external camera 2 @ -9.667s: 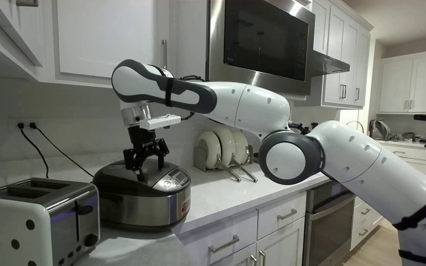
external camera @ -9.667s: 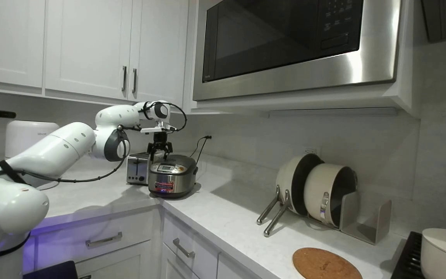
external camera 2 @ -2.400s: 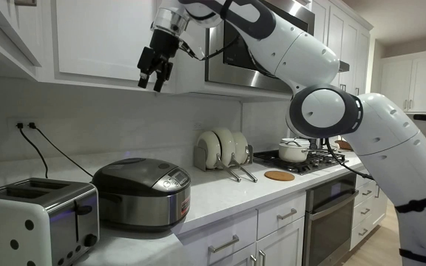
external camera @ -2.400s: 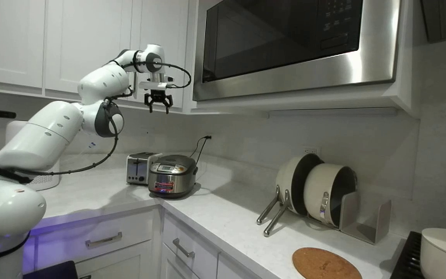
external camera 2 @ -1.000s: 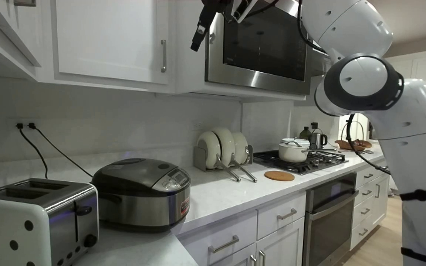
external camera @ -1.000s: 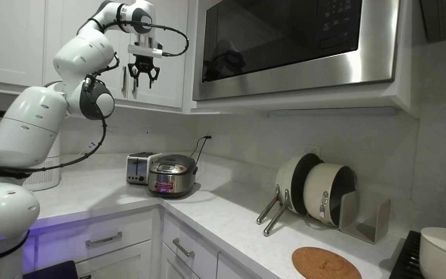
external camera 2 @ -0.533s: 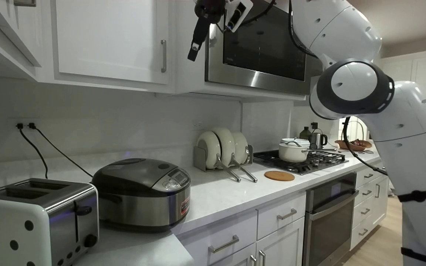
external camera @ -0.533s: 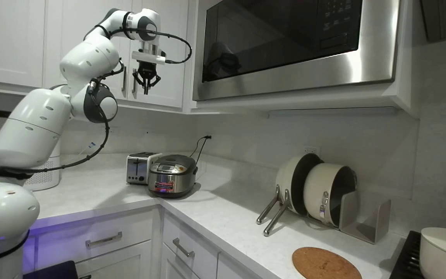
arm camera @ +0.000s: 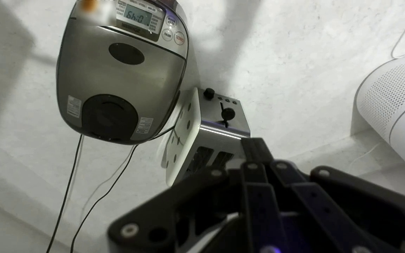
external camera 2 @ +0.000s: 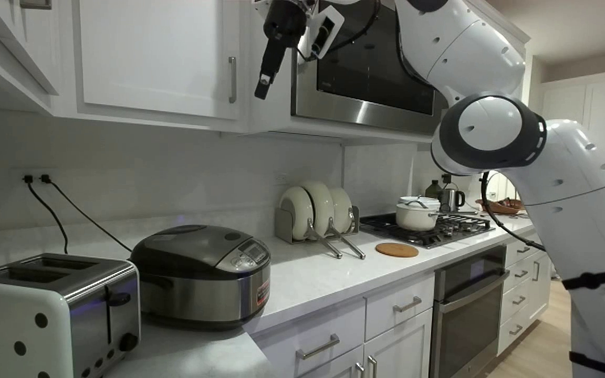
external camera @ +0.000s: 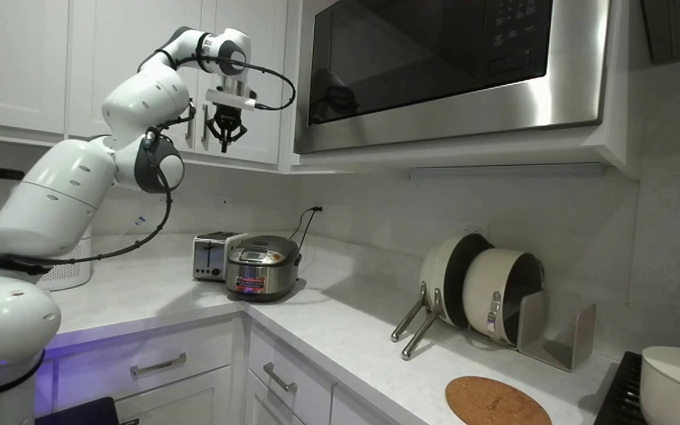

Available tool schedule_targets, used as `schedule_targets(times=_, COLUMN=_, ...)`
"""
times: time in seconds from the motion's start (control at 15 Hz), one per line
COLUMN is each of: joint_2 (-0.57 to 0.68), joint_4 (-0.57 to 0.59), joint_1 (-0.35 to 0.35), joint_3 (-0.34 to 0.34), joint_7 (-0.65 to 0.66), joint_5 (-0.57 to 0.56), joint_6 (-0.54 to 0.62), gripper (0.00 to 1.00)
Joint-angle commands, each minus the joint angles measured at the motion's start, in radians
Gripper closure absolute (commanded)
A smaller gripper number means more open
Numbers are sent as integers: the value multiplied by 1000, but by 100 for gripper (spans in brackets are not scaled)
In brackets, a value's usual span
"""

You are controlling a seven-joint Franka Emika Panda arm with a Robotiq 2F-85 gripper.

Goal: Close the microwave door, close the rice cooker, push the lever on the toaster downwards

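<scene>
Above an undisturbed counter [external camera: 352, 319], only the white arm [external camera: 65, 189] has moved since half a second ago, sinking slightly toward six o'clock in an exterior view. It rides high, I judge, to clear the appliances before coming down on one.

Next in size, the microwave door [external camera: 422, 65] lies toward one o'clock from the rice cooker [external camera: 264, 271], flush as far as both exterior views show; that step looks finished.

The cooker's lid [external camera 2: 192, 244] is down, another step apparently done, and its display [external camera: 251, 255] faces the counter's open edge, presumably so a cook can read it.

Just beside the cooker, toward nine o'clock, stands the toaster [external camera: 213, 255], the task's remaining thing by my reading. Its control end also faces the open edge, which should leave room to reach it.

Well apart from the toaster, toward twelve o'clock, hangs the pincer [external camera: 224, 147], pressed together with nothing visible in its grip, probably to make one narrow prod.

Smallest is the lever [external camera 2: 119, 299], high in its travel, so the push seems still to come. In the wrist view it lies toward eleven o'clock from the pincer's end, so some shift that way seems called for; a push off-centre could slip past it or nudge the toaster.
</scene>
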Motion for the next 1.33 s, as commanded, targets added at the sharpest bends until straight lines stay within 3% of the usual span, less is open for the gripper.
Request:
schedule_targets(times=0.0, joint_2=12, joint_4=-8, joint_1=5, joint_3=13, joint_7=21, joint_5=18, joint_6=10, gripper=74)
schedule_targets(times=0.07, joint_2=16, joint_4=-8, joint_1=-2, joint_3=20, joint_7=24, joint_5=31, joint_6=5, gripper=73)
schedule_targets(times=0.27, joint_2=13, joint_4=0, joint_1=-34, joint_3=38, joint_7=29, joint_5=81, joint_6=9, gripper=53)
schedule_targets(times=0.33, joint_2=19, joint_4=-5, joint_1=-7, joint_3=18, joint_7=1, joint_5=41, joint_6=2, gripper=69)
schedule_targets(times=0.47, joint_2=19, joint_4=-1, joint_1=-19, joint_3=23, joint_7=1, joint_5=60, joint_6=1, gripper=53)
schedule_targets(times=0.8, joint_2=18, joint_4=0, joint_1=-28, joint_3=29, joint_7=1, joint_5=66, joint_6=1, gripper=52)
schedule_targets(times=0.87, joint_2=19, joint_4=0, joint_1=-28, joint_3=29, joint_7=1, joint_5=66, joint_6=1, gripper=27)
schedule_targets(times=0.93, joint_2=19, joint_4=-6, joint_1=-30, joint_3=26, joint_7=6, joint_5=62, joint_6=-10, gripper=27)
schedule_targets(times=1.13, joint_2=50, joint_4=-27, joint_1=22, joint_3=11, joint_7=-12, joint_5=4, joint_6=-11, gripper=4)
schedule_targets(times=1.27, joint_2=118, joint_4=25, joint_1=76, joint_3=10, joint_7=-9, joint_5=-33, joint_6=-53, gripper=0)
